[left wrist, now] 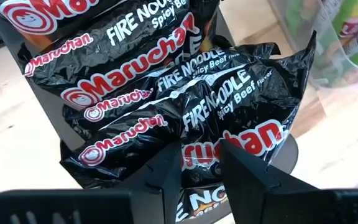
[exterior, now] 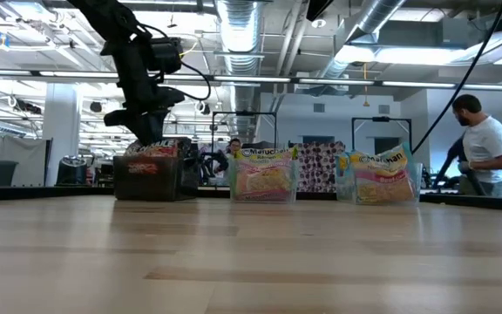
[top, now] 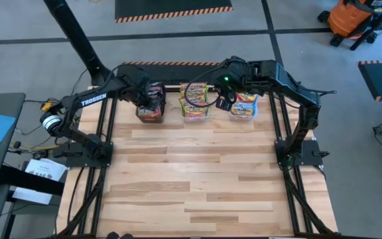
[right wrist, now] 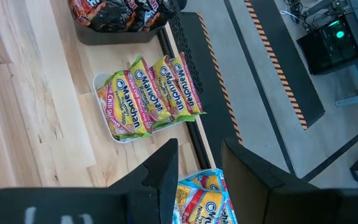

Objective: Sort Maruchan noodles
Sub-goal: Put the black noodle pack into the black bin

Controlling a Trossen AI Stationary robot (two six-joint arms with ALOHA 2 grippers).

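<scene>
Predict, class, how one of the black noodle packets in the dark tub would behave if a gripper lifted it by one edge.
The black noodle packets have crinkled, glossy wrappers, so the film would probably be slippery and flex at the edge. Each looks flat and thin, so likely light. They stand packed in the dark tub, so a neighbour might drag along.

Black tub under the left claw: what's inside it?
The black tub holds black Maruchan Fire Noodle packets, overlapping; how many lie underneath is hidden.
</scene>
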